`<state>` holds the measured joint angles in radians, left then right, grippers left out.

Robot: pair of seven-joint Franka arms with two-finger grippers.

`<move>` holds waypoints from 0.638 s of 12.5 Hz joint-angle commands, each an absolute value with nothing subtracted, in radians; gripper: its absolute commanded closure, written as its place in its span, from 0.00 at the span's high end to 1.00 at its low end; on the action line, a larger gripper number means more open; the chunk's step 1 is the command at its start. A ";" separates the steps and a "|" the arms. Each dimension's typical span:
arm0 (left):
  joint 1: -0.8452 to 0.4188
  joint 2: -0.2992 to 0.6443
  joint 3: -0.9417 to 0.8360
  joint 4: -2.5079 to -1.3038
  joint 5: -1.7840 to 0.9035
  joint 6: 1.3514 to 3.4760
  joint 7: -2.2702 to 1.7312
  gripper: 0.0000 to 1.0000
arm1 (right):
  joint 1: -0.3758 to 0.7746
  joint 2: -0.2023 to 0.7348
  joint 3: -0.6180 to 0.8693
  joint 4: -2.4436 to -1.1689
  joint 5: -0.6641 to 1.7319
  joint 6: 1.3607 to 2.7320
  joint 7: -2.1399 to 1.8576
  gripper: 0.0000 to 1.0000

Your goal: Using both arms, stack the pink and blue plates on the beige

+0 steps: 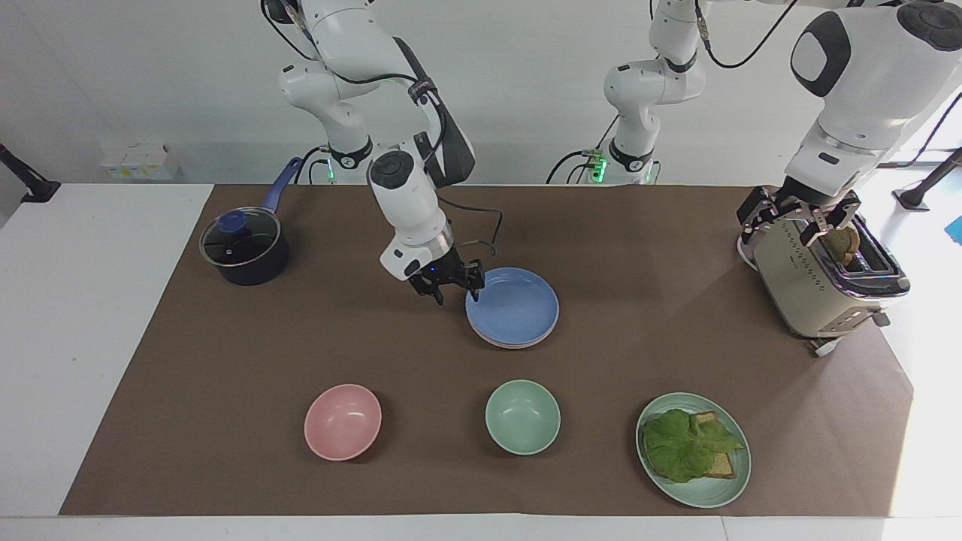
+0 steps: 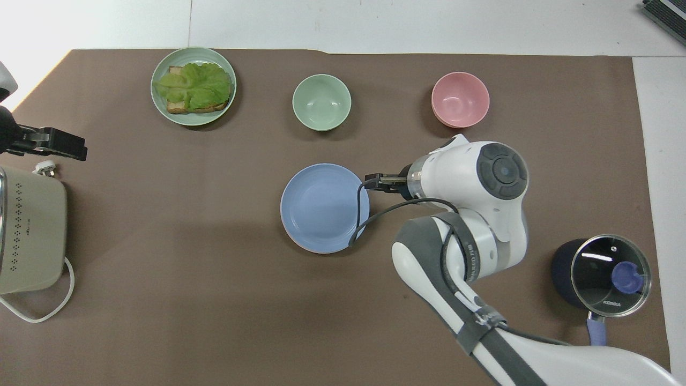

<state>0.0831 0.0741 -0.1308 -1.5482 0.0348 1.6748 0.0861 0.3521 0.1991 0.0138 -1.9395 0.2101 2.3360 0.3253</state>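
Releasing is being finished: the right gripper (image 1: 454, 287), fingers spread, is beside the blue plate (image 1: 512, 306), which is resting on the pink plate (image 1: 517, 342) mid-table; beige is hidden beneath. Straight withdrawal is being advised, avoiding rim and cable (image 2: 375, 217). The left gripper (image 1: 801, 220), spread, is waiting over the toaster (image 1: 819, 282); the bowls are lying well apart.

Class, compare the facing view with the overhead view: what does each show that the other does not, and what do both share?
Facing view only: the pink plate's edge under the blue plate. Overhead view only: the dark ridged object in the top right corner. Both: the right gripper, open beside the blue plate, the left gripper, the pot, two bowls and the lettuce plate.
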 commanded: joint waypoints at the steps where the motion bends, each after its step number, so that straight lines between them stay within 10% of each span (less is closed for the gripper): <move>1: 0.091 0.066 -0.137 -1.551 0.049 1.660 0.098 1.00 | 0.238 0.120 0.023 -1.919 0.118 2.240 0.351 1.00; 8: 0.091 0.066 -0.137 -1.549 0.049 1.660 0.098 1.00 | 0.037 -0.078 0.020 -1.832 0.026 1.895 0.244 1.00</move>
